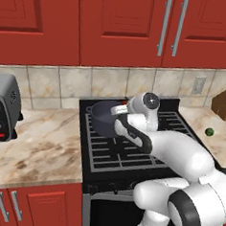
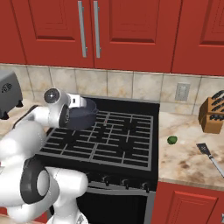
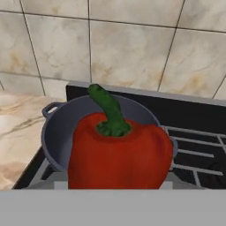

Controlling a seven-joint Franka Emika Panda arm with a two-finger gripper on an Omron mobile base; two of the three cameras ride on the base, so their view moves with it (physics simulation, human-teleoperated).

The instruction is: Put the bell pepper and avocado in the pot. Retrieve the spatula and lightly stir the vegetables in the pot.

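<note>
Left base view: the arm reaches over the stove [image 1: 131, 155] toward the pot [image 1: 105, 118] at its back left corner. Right base view: a green avocado [image 2: 172, 140] and a spatula [image 2: 211, 157] lie on the table [image 2: 188, 159], well apart from the pot [image 2: 81, 116]. Hand view: the pepper [image 3: 119, 152] sits close before the camera with the pot [image 3: 66, 128] behind it, evidently grasped by the tool, whose fingertips are hidden; released short of the rim, it could strike the edge and roll onto the grates.

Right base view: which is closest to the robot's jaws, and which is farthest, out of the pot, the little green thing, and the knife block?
1. Round dark grey-blue metal pot, on the stove's back left, right beside the hand.
2. Small round green item, on the right counter.
3. Wooden knife block, far right by the wall.
</note>
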